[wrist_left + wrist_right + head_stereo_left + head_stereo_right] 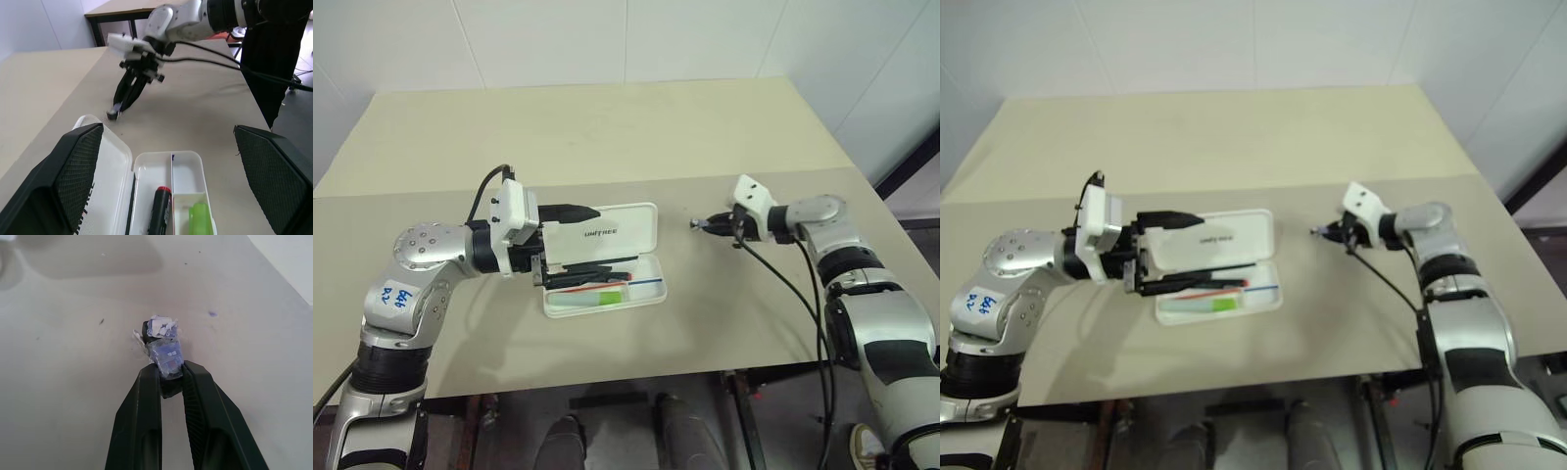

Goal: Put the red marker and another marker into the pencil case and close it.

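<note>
Right fingers: right gripper [171, 374] clamped on a small dark object [164, 350] with a torn bluish-white label, at the tabletop to the right of the case, well apart from it. What the object is I cannot tell.
Left fingers: left gripper [576, 238] spread wide, pointing level over the open case, one finger above the lid, one over the tray; grasping nothing.
Pencil case: pencil case [651, 294] lies open on the beige table [607, 127], lid [607, 232] folded back on the far side, dark lettering on it, tray nearer the robot.
Red marker: red marker [159, 208] already lies in the tray's long compartment, red band showing on a black barrel.
Other marker: pale-green marker [199, 220] in the smaller divided compartment beside it.
Also in tray: thin red-and-blue stick [636, 283].
Handling, case: looks like light, stiff, smooth plastic; likely to slide if pushed on one edge. Best taken at the lid's free long edge and swung over, tray steadied.
Progress: both markers appear in; closing not yet done.
</note>
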Controlling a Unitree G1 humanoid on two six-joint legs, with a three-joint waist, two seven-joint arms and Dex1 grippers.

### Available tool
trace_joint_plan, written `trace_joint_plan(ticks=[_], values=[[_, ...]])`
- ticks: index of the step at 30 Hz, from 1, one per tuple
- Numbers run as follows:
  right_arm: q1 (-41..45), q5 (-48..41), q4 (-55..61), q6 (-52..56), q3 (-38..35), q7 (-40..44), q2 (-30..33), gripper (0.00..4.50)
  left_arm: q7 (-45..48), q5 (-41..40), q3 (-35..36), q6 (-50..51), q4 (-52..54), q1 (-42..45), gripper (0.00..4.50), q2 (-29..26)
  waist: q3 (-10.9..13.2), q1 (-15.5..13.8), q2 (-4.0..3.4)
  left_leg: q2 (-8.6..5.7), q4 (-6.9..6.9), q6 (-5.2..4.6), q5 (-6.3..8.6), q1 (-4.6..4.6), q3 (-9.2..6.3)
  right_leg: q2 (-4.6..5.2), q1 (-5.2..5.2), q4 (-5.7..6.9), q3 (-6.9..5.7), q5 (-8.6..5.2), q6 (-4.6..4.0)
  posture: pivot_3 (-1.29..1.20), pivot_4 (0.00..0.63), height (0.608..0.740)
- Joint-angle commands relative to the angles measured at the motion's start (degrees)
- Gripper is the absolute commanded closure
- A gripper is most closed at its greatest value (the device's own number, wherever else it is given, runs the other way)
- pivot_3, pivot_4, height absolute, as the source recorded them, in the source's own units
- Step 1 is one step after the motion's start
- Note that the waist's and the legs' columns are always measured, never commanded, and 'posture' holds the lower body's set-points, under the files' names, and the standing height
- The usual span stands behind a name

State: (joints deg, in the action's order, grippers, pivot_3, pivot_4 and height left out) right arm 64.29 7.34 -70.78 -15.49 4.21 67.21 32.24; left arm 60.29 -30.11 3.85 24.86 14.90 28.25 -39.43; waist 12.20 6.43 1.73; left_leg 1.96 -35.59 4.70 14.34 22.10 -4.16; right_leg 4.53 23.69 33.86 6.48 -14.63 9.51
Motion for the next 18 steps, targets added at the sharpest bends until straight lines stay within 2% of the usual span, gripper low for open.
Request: trace_joint_plan(ticks=[1, 5, 8, 12, 15, 18], values=[[-2.2, -4.3, 8.5, 0.3, -2.2, 5.2, 2.4, 4.18, 1.4, -0.3, 0.2, -1.7, -0.3, 0.4, 0.0, -0.5, 0.0, -0.1, 0.0, 0.0, 0.0, 0.0, 0.0, 0.0, 0.0, 0.0, 0.0, 0.0, 0.0, 0.0, 0.0, 0.0, 0.15, 0.74], [-8.5, -9.0, 23.0, 7.7, -2.7, 9.2, 3.4, 4.18, 2.5, 0.1, 0.1, -2.6, -1.6, 0.4, 0.0, -0.7, 0.0, -0.1, 0.0, 0.0, 0.0, 0.0, 0.0, -0.03, 0.0, 0.0, 0.0, 0.01, 0.0, -0.02, 0.02, 0.0, 0.15, 0.74], [-18.4, -14.1, 45.8, 18.9, -1.2, 10.6, 3.1, 4.18, 4.2, 0.6, 0.1, -4.0, -3.1, 0.0, 0.0, -1.6, 0.0, -0.4, -0.01, 0.0, -0.02, 0.01, -0.01, -0.03, -0.03, -0.01, 0.01, 0.08, -0.01, -0.03, 0.02, 0.0, 0.15, 0.74], [-29.2, -17.4, 69.1, 33.2, 2.0, 6.9, 2.5, 4.18, 5.6, 0.9, 0.3, -4.9, -4.1, -1.0, 0.0, -2.8, 0.0, -0.7, -0.03, 0.0, -0.05, 0.0, 0.0, -0.03, -0.05, -0.01, 0.02, 0.14, 0.0, -0.07, 0.03, 0.0, 0.15, 0.74], [-32.6, -18.6, 77.2, 39.1, 3.7, 3.8, 1.6, 4.18, 6.4, 1.4, 0.2, -5.5, -4.5, -1.6, 0.0, -3.5, 0.0, -1.4, -0.02, -0.01, -0.16, 0.0, 0.0, -0.02, -0.05, -0.01, 0.01, 0.14, 0.0, -0.08, 0.01, 0.0, 0.15, 0.74], [-33.3, -19.0, 79.5, 41.3, 4.4, 1.8, 1.5, 4.18, 6.7, 1.6, 0.2, -5.7, -4.7, -1.7, 0.0, -3.6, 0.0, -1.9, -0.02, -0.01, -0.36, -0.01, 0.01, 0.03, -0.04, -0.01, -0.01, 0.09, 0.0, -0.16, -0.16, 0.0, 0.15, 0.74]])
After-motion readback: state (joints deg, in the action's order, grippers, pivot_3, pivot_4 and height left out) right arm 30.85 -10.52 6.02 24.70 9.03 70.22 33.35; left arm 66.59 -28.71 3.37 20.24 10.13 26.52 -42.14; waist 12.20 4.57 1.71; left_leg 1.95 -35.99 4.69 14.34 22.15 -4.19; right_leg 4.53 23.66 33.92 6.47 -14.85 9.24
